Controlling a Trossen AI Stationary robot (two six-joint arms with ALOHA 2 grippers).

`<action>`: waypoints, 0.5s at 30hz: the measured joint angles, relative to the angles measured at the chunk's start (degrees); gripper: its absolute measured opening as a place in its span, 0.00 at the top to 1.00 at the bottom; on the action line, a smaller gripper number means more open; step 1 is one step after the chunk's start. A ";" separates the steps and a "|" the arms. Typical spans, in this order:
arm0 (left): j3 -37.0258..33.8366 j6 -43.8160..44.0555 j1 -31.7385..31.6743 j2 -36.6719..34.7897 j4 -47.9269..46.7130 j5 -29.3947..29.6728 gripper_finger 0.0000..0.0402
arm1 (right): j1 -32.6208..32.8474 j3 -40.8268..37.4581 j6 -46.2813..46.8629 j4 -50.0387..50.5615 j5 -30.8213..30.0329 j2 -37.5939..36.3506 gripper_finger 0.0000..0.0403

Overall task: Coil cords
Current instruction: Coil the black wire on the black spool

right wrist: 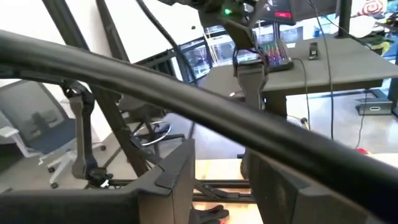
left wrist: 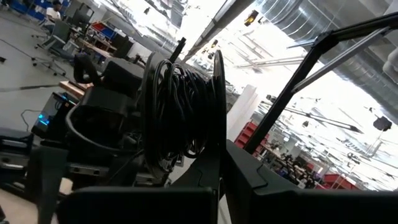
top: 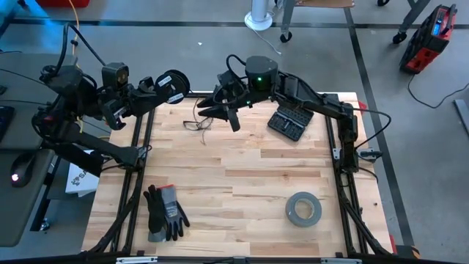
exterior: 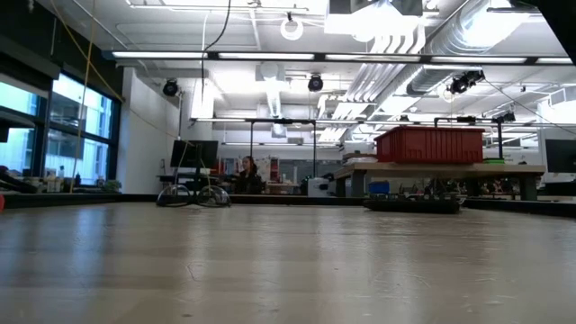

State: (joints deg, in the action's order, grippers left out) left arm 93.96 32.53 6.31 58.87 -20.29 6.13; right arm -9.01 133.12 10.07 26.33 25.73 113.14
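My left pincer [top: 157,86] clamps the spool [top: 172,86], mostly wound; loose cord [top: 196,121] beside it remains, right pincer [top: 223,110] parted.

The high view looks straight down on the whole pale wooden plank table [top: 242,176]. The low view sits at tabletop height, facing level across it into the room. The left wrist view looks closely at the round black wire-wound spool [left wrist: 183,106], which the high view shares [top: 171,86]. The right wrist view faces outward past the dark metal table frame [right wrist: 186,112].
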 joint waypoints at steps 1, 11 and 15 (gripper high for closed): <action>0.02 0.08 0.00 0.00 0.00 0.00 1.00 | 0.07 0.00 0.00 -0.06 0.00 0.00 0.67; 0.02 -0.15 0.00 0.03 0.02 0.43 1.00 | 2.62 0.00 0.47 -0.31 1.06 0.00 0.67; 0.02 -0.19 -0.01 0.51 0.07 0.44 1.00 | 3.07 0.00 0.46 -0.44 0.88 0.02 0.67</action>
State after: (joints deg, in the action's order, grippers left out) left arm 93.97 32.34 6.30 59.39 -20.22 6.57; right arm -5.94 133.12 10.52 25.89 26.61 113.16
